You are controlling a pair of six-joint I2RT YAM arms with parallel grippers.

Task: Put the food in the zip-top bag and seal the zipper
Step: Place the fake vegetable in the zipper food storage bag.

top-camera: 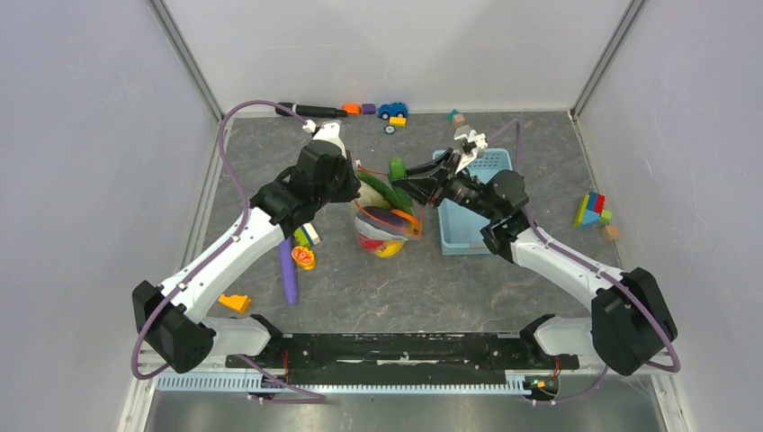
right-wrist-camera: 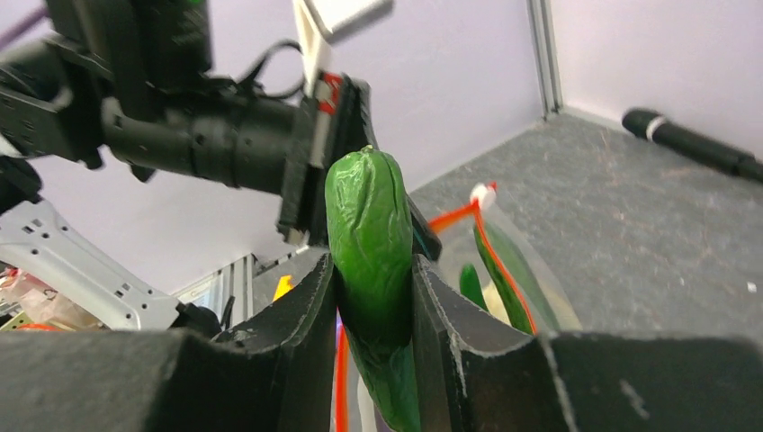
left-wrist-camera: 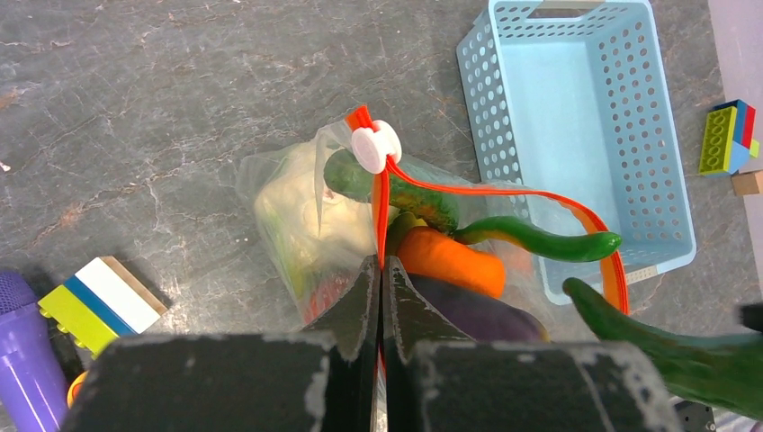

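The clear zip-top bag [top-camera: 387, 229] stands open mid-table. In the left wrist view the bag [left-wrist-camera: 279, 202] holds a pale cabbage [left-wrist-camera: 315, 220], an orange piece [left-wrist-camera: 450, 256], a purple eggplant [left-wrist-camera: 477, 310] and a curved green piece [left-wrist-camera: 540, 241]. Its orange-red zipper [left-wrist-camera: 381, 211] carries a white slider [left-wrist-camera: 375, 147]. My left gripper [left-wrist-camera: 381, 270] is shut on the zipper edge and holds the mouth up. My right gripper [right-wrist-camera: 373, 279] is shut on a green cucumber [right-wrist-camera: 369, 225], held just above the bag's mouth [top-camera: 396, 171].
A light blue basket [top-camera: 468, 220] stands right of the bag. A long purple stick [top-camera: 287, 270], a red-yellow round piece [top-camera: 303, 257] and a yellow block [top-camera: 236, 303] lie to the left. Toy blocks [top-camera: 592, 211] lie at right; a toy car [top-camera: 392, 110] at the back wall.
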